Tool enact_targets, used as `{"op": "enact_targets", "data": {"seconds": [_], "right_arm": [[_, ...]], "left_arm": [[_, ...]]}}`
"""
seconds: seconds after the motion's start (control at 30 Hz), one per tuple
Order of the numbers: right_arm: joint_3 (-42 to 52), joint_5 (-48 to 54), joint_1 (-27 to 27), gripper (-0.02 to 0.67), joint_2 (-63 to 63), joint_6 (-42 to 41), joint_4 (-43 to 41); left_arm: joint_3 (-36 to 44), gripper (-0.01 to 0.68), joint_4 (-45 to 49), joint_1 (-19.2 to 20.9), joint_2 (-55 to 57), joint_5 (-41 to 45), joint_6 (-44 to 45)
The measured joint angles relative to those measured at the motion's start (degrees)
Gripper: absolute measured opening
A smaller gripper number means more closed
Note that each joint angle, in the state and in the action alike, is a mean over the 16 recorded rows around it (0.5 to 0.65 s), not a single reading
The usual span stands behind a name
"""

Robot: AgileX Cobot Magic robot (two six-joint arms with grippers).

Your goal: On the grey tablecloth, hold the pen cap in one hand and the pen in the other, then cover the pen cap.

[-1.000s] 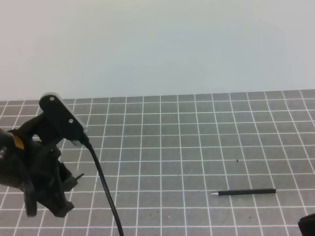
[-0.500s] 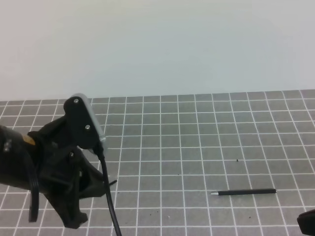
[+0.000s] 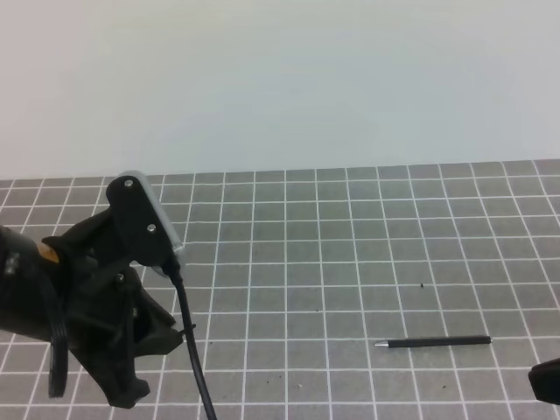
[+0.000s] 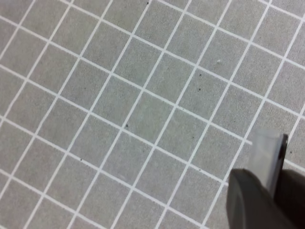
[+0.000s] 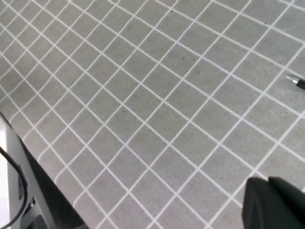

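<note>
The pen (image 3: 433, 342) lies flat on the grey tablecloth (image 3: 332, 245) at the lower right, silver tip to the left; that tip (image 5: 298, 82) also shows at the right edge of the right wrist view. My left gripper (image 3: 175, 337) hangs above the cloth at the lower left. In its wrist view a dark rounded piece, apparently the pen cap (image 4: 248, 200), sits against a pale finger pad (image 4: 269, 152), with the left gripper (image 4: 267, 176) shut on it. My right gripper (image 3: 547, 382) is shut and holds nothing, low at the right corner just below the pen's right end.
A black cable (image 3: 194, 367) trails down from the left wrist camera housing (image 3: 140, 219). A pale wall (image 3: 280, 79) stands behind the cloth's far edge. A dark table edge with a loose cable (image 5: 19, 191) shows at the lower left of the right wrist view.
The left arm has swung right and risen, its camera housing turning, then eased slightly back left. The pen has stayed put and the right gripper has moved slightly up the picture.
</note>
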Motion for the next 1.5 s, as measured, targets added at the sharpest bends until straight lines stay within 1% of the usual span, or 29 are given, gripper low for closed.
{"op": "enact_targets", "data": {"seconds": [0.47,0.8,0.93,1.1,1.27,1.37,1.5], "right_arm": [[0.0,-0.36,0.0,-0.004,2.27,-0.2,0.03],[0.0,0.14,0.0,-0.003,3.95,-4.11,2.1],[0.0,-2.47,0.0,-0.003,2.52,-5.84,3.43],[0.0,-8.81,0.0,-0.003,-1.96,-6.79,4.73],[0.0,-15.17,0.0,-0.003,-7.56,-6.31,3.77],[0.0,-16.73,0.0,-0.003,-10.06,-6.03,2.24],[0.0,-15.91,0.0,-0.003,-11.29,-5.7,-0.06]], "left_arm": [[0.0,0.076,0.12,-0.01,0.03,0.14,0.33],[0.0,0.076,0.12,-0.07,0.03,0.31,0.38],[0.0,0.076,0.12,-0.09,0.03,0.51,0.38],[0.0,0.076,0.12,-0.09,0.03,0.77,0.38],[0.0,0.076,0.12,-0.09,0.03,1.03,0.38],[0.0,0.076,0.12,-0.09,0.03,1.17,0.38],[0.0,0.076,0.12,-0.09,0.03,1.24,0.38]]}}
